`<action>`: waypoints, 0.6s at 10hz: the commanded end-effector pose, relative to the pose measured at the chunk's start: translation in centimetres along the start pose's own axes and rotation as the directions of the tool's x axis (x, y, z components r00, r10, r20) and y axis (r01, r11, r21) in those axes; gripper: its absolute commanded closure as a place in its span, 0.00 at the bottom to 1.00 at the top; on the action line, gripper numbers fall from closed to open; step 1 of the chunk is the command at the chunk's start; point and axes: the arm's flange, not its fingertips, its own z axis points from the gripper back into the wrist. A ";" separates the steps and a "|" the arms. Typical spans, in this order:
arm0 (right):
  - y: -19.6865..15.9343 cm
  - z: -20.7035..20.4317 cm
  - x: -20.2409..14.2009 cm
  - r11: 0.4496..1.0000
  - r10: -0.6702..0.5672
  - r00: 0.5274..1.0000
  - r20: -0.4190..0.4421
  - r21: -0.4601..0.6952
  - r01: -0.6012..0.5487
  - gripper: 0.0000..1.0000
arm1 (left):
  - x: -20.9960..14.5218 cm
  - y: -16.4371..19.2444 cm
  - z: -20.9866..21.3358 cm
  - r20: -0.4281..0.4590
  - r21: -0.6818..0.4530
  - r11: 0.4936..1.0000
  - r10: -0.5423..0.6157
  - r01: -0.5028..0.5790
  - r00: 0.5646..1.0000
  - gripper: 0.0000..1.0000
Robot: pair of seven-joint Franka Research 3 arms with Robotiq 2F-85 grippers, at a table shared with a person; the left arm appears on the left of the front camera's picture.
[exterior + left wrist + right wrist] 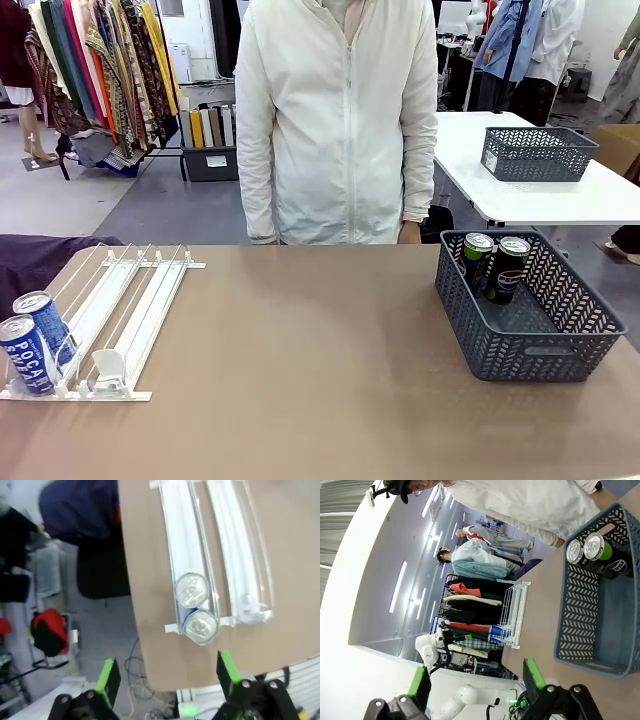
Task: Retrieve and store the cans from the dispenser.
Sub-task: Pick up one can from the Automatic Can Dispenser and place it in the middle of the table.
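Two blue cans stand one behind the other at the near end of the leftmost lane of the white dispenser. Two black cans stand upright in the far corner of the dark grey basket. In the left wrist view my left gripper hangs open high above the blue cans' silver tops and the dispenser. My right gripper is open, off the table's near side, pointing level across the table toward the dispenser.
A person in a white jacket stands at the table's far edge, arms down. A dark cloth lies beyond the dispenser's left side. Behind, a white table carries a second grey basket. Bare brown tabletop lies between dispenser and basket.
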 end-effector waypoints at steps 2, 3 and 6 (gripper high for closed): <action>0.3 0.1 -0.1 1.000 0.008 1.000 -0.015 -0.007 -0.008 0.00 | -0.6 1.3 0.9 -0.003 -0.121 0.993 -0.012 0.011 1.000 0.00; 0.3 0.1 -0.1 1.000 0.008 1.000 -0.015 -0.007 -0.008 0.00 | -0.6 1.3 0.9 -0.003 -0.121 0.993 -0.012 0.011 1.000 0.00; 0.3 0.1 -0.1 1.000 0.008 1.000 -0.015 -0.007 -0.008 0.00 | 0.0 0.3 -1.3 -0.051 -0.166 0.985 -0.056 0.047 0.997 0.00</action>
